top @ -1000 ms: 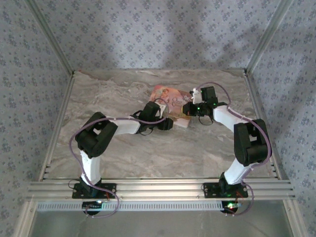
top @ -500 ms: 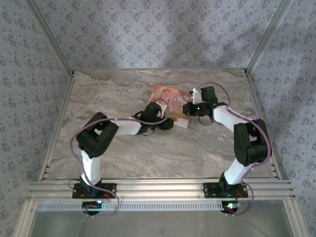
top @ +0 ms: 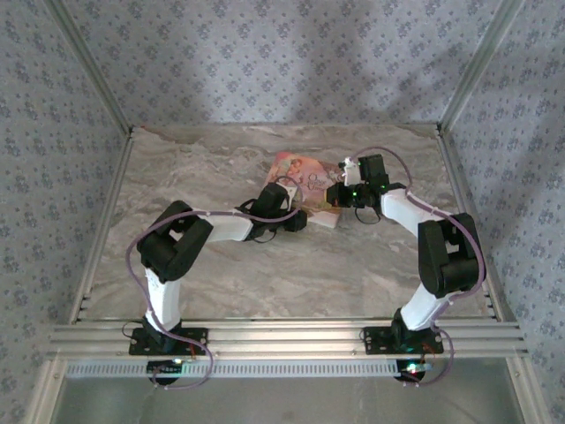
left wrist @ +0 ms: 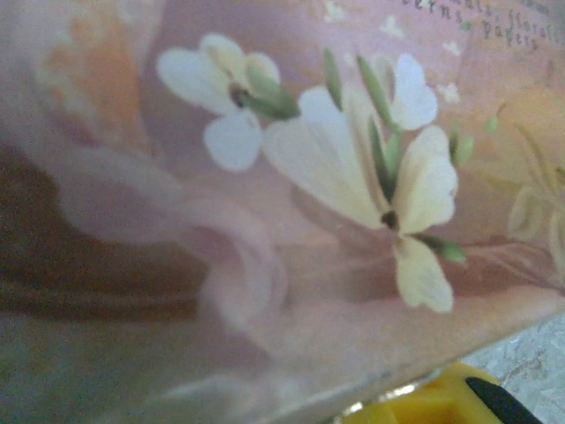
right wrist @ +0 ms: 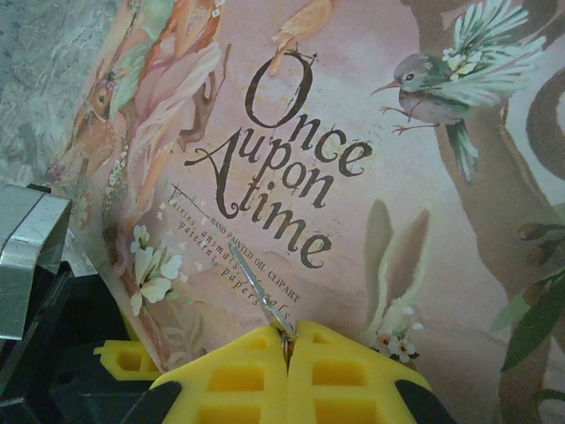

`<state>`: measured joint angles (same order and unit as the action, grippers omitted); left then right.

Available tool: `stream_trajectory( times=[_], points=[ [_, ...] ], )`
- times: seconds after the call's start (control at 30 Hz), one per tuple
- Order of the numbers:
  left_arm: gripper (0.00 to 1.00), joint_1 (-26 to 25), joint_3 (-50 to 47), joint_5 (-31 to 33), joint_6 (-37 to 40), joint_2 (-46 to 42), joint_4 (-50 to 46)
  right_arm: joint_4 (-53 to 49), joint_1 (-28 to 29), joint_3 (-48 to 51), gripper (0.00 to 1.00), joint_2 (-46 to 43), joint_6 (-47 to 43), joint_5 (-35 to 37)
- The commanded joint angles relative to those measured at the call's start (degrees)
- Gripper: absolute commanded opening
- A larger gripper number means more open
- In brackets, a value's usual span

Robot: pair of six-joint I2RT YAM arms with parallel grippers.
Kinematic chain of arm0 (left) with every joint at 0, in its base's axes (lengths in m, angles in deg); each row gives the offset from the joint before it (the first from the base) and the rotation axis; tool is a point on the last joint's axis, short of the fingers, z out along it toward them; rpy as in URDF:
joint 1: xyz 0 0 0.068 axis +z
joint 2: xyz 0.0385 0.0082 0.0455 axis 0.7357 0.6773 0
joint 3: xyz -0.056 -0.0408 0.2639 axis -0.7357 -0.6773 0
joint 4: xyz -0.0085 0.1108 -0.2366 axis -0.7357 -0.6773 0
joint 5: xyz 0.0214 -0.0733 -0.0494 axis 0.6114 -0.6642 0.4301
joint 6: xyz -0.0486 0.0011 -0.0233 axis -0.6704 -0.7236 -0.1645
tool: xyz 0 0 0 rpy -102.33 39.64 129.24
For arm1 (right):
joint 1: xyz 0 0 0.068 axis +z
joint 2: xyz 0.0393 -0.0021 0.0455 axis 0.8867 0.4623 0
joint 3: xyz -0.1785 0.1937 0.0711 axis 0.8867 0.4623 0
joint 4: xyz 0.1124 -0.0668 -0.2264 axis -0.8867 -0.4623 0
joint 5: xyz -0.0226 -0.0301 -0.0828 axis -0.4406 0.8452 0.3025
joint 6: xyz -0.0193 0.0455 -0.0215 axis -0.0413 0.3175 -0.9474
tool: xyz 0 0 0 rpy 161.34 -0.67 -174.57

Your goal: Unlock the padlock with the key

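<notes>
Marble table (top: 221, 274) carries the pink box (top: 298, 172), and 2 grippers work at the box. The left gripper (top: 303, 221) sits at the box's near edge, low over its printed flowers, with 1 yellow finger (left wrist: 437, 405) showing just off the box's rim. Its jaws are partly open; I cannot tell if they are moving. The right gripper (right wrist: 287, 340) hangs over the box's right side, by the "Once upon a time" lettering. Its jaws are pressed together, pinching the key (right wrist: 261, 291), whose thin silvery blade points out over the box lid. The padlock is too small to place; judgement: it is likely at the left gripper, by the box's near edge. Step in hand, as judged: bring the blade to the keyhole. A firm pinch is needed so the blade cannot pivot. Line the blade up with the keyhole before advancing, advance slowly, and turn only once it is fully seated. Risk: the thin key slips or skids off onto the box.
</notes>
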<state>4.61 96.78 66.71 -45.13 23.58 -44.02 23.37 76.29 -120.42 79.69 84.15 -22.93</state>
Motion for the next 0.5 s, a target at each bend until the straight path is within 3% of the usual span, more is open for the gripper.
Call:
stream_trajectory(
  times=[0.0,0.27,0.47],
  points=[
    [0.27,-0.45,-0.03,-1.85,-0.54,-1.34,3.12,-0.89,0.93,0.81,0.00,-2.29,-2.30,1.16],
    [0.25,-0.32,0.15,-5.78,-3.45,-4.77,-0.81,2.30,1.55,6.14,0.00,-13.11,-6.31,4.13],
    [0.24,-0.16,2.90,-9.49,-6.03,-5.68,-6.68,2.13,6.12,13.65,0.00,-23.35,-11.00,9.83]
  ],
)
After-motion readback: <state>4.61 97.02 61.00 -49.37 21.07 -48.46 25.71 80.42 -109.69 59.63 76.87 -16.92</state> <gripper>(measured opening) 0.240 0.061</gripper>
